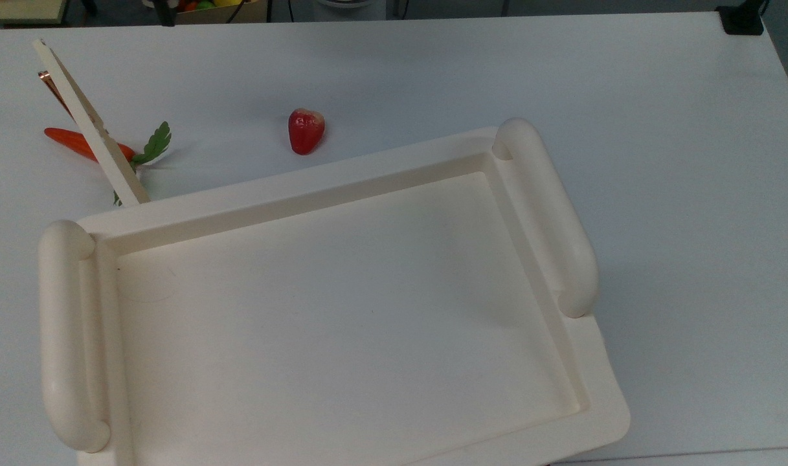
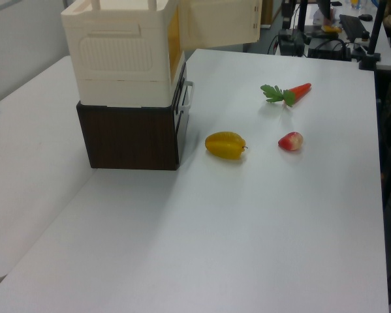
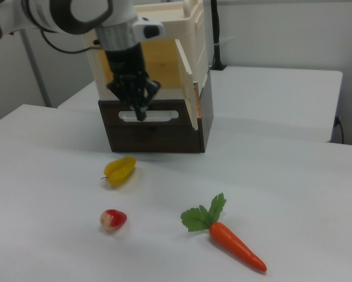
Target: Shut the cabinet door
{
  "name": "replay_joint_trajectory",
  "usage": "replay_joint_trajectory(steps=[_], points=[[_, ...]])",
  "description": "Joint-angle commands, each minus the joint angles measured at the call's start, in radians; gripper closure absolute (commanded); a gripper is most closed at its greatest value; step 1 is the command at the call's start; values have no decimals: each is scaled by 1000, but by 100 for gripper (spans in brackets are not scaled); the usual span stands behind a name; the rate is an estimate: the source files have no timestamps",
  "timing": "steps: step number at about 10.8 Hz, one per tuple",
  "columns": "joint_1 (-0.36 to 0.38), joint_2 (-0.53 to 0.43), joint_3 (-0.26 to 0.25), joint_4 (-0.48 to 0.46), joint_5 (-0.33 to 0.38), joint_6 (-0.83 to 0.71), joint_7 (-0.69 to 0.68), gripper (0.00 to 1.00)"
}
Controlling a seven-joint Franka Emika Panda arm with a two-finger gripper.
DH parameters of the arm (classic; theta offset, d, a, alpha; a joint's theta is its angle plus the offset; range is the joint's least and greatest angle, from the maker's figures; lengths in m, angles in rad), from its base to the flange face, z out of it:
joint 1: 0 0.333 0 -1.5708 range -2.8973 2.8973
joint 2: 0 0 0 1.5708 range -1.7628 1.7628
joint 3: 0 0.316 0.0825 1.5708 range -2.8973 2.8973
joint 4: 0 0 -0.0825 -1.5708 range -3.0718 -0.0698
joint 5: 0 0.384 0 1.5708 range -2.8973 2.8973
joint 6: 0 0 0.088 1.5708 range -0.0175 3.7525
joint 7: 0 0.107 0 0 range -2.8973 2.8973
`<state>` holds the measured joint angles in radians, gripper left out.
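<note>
**Cabinet door standing open, arm hanging in front of the cabinet**

The cabinet door (image 3: 186, 82) is standing wide open. In the right view it is swinging out edge-on from the cabinet's (image 3: 149, 56) right front corner, with its copper handle (image 3: 195, 106) running down the outer side. In the top view the same door (image 1: 89, 123) is appearing as a thin cream strip angling away from the far left corner of the cabinet top (image 1: 342, 310), crossing over the carrot (image 1: 83, 144) on the tabletop (image 1: 627, 97). In the left view the door (image 2: 218, 23) is showing its broad inner face, sticking out to the left view's right from the cabinet's upper part.

The right view is showing the gripper (image 3: 140, 104) pointing down in front of the open cabinet, above the dark lower drawer (image 3: 147, 132) and its pale handle slot; its jaws are looking clenched together to a point, grasping nothing.

The yellow fruit (image 3: 120, 170) is showing in the right and left views, lying near the cabinet's front. The strawberry (image 1: 305, 131) is lying further out, well apart from the carrot, and the carrot's green leaves (image 1: 153, 146) are pointing toward the cabinet in the top view.
</note>
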<state>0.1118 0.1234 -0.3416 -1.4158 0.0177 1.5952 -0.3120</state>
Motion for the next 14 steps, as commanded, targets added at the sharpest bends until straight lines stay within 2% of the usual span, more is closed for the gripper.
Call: replay_joint_trajectory(steps=[1, 2, 5, 7, 9, 11, 14], points=[[-87, -4, 1, -17, 19, 66, -110, 100], [-128, -2, 1, -25, 22, 150, -145, 100], [-233, 35, 1, -25, 106, 323, -376, 100], [-283, 73, 1, -23, 174, 435, -464, 100], [-300, 97, 3, -25, 232, 552, -489, 100], [-301, 133, 16, -22, 333, 642, -510, 100], [-238, 131, 33, -23, 390, 649, -519, 100]])
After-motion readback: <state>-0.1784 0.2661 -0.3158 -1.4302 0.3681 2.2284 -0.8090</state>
